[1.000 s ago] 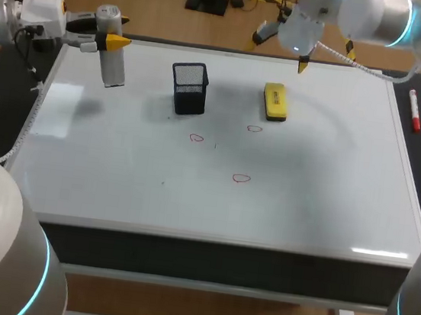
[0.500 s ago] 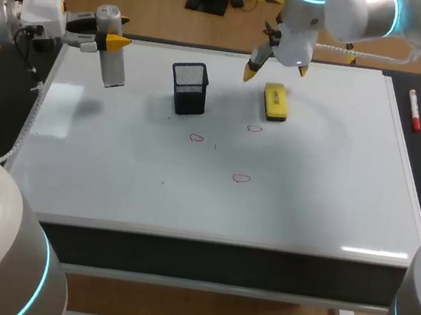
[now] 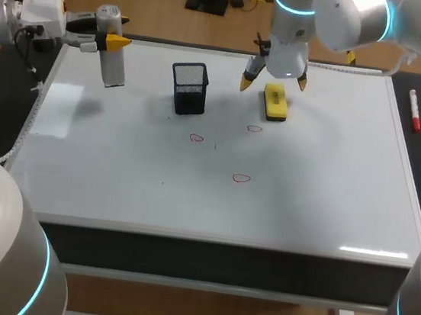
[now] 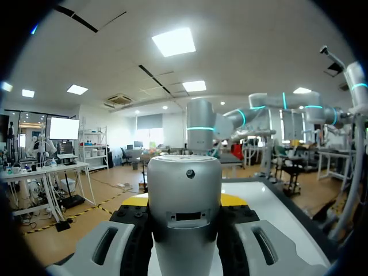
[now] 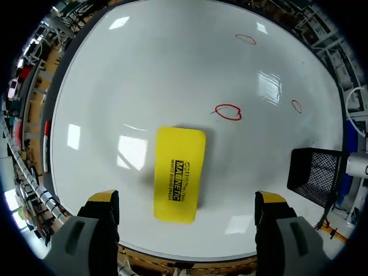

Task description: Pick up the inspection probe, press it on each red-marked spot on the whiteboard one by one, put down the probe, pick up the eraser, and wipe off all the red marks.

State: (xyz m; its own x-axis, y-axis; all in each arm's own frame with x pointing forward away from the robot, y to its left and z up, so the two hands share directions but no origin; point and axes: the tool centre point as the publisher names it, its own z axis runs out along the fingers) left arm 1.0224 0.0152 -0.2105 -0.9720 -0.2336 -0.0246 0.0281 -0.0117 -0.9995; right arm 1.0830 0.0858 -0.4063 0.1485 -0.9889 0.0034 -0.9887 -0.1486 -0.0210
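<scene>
Two hands: right hand (image 3: 274, 83) wide above the eraser (image 3: 275, 104), left hand (image 3: 111, 37) gripping the probe (image 3: 114, 69)

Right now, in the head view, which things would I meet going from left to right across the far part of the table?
grey cylindrical inspection probe → black mesh pen cup → yellow rectangular eraser → red marker pen, which lies just off the whiteboard's right edge.

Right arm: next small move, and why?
Probably lower the right end effector straight down, then close on the eraser: its open fingers straddle the eraser's width from above without touching it, and three red marks are unwiped.
</scene>
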